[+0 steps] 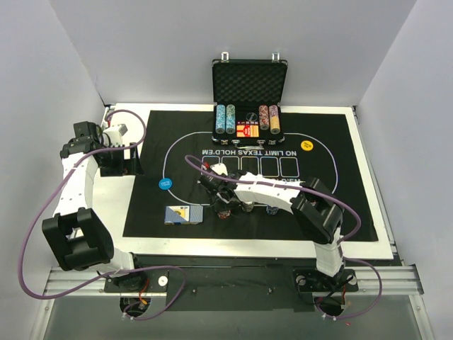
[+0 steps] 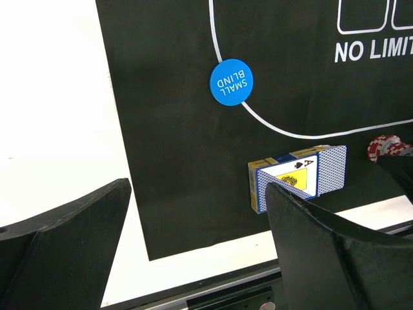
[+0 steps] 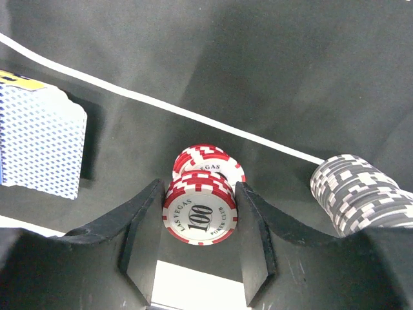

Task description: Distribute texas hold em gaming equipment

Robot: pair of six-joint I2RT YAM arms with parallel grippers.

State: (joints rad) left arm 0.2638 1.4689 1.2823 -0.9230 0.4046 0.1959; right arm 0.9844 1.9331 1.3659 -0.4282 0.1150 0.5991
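My right gripper (image 3: 199, 194) is shut on a short stack of red-and-white poker chips (image 3: 200, 212) marked 100, just above the black mat (image 3: 271, 71). A second red stack (image 3: 205, 160) stands right behind it, and a grey stack (image 3: 361, 194) stands to the right. The blue-backed card box (image 1: 184, 214) lies on the mat's near left part, ace face up (image 2: 300, 175). In the top view the right gripper (image 1: 225, 204) is just right of that box. My left gripper (image 2: 197, 194) is open and empty over the mat's left edge (image 1: 120, 157). A blue "SMALL BLIND" disc (image 2: 231, 82) lies flat on the mat.
The open black case (image 1: 249, 78) stands at the back with several chip stacks and a card pack in it. A yellow disc (image 1: 306, 146) lies on the mat's right part. White table (image 2: 58, 129) borders the mat on the left. A blue chip stack (image 1: 271, 209) sits under the right arm.
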